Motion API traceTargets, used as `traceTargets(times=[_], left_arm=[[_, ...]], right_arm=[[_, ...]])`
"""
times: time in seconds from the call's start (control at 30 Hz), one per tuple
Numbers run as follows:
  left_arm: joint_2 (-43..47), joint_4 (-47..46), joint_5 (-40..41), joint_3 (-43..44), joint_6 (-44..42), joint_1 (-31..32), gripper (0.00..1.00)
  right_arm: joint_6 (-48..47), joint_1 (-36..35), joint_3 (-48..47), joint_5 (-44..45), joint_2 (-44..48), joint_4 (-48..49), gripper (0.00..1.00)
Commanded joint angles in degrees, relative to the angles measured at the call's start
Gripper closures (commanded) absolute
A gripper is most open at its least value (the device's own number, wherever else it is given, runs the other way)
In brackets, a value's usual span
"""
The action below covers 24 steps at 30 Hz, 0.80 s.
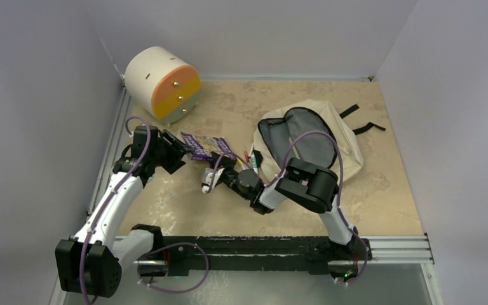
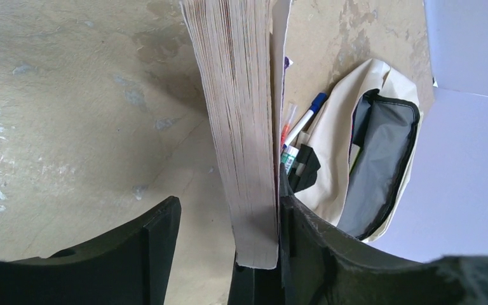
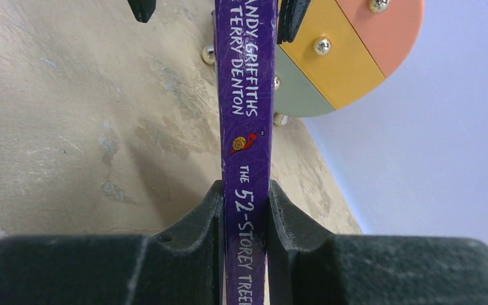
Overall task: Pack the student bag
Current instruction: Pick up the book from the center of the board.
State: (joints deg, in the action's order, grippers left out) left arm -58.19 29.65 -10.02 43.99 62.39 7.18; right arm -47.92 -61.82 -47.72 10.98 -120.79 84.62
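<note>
As things stand: the right gripper [image 3: 244, 203] is clamped on the purple spine of a paperback book [image 1: 203, 145], which it holds over the table [image 1: 368, 203].
Left gripper [image 2: 229, 206]: its jaws are spread around the book's page edge. One finger touches the cover and the other stands apart, so it has no grip.
Student bag [image 1: 349, 152]: it lies flat at the right of the table, near the book, with its mouth gaping onto dark lining.
Bag handling: likely soft and floppy. The mouth would sag if nudged, so the upper rim by the zipper looks the best hold.
Book handling: probably light and stiff along the spine, with pages prone to fan. The spine grip suits it.
Pens [image 2: 305, 121]: they lie just beside the bag's mouth.
Drawer unit [image 1: 162, 82]: it sits in the far left corner, well apart from the bag.
</note>
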Motion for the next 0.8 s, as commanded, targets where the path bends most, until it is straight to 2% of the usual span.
traceTargets(times=[0.0, 0.3, 0.77], left_arm=[[-0.65, -3.36, 0.09, 1.92, 1.37, -0.06, 0.42], [-3.25, -7.75, -0.84, 1.0, 4.46, -0.06, 0.43], [-5.6, -12.95, -1.41, -1.84, 7.03, -0.06, 0.51]], right_arm=[[2.23, 0.11, 0.14, 0.97, 2.03, 11.41, 1.0], [3.74, 0.09, 1.38, 1.35, 2.96, 13.14, 1.0], [4.85, 0.05, 1.27, 1.58, 4.26, 13.99, 1.0]])
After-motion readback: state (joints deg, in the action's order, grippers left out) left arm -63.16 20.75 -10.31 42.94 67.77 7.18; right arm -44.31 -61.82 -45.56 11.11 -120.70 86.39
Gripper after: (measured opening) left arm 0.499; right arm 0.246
